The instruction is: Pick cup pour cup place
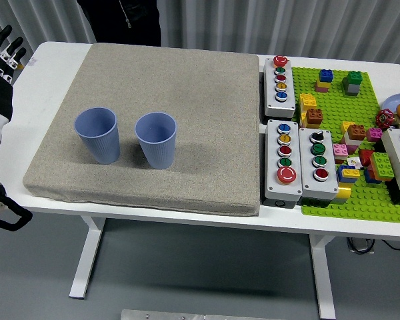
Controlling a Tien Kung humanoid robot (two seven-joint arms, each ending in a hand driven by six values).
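Two blue ribbed cups stand upright on a grey felt mat (187, 100) that covers most of the white table (53, 67). The left cup (97, 135) and the right cup (156, 139) sit near each other with a narrow gap between, not touching, in the mat's near-left part. Whether either holds anything cannot be told from this angle.

The left hand (1, 45) hovers at the picture's left edge, beside the table's far-left corner, well apart from both cups. Its fingers are spread, pointing upward, holding nothing. The right hand is out of view. A person in dark clothing (120, 20) stands at the far side; no hands of theirs show.

Judgement: the pick step has not begun; neither cup is grasped. The next move calls for the left hand to travel rightward and nearer over the mat, approach the left cup from its open side, and close around its wall without nudging the neighbouring cup.

Button boxes (280, 87) and a green brick baseplate (333, 200) occupy the table's right side, clear of the work.
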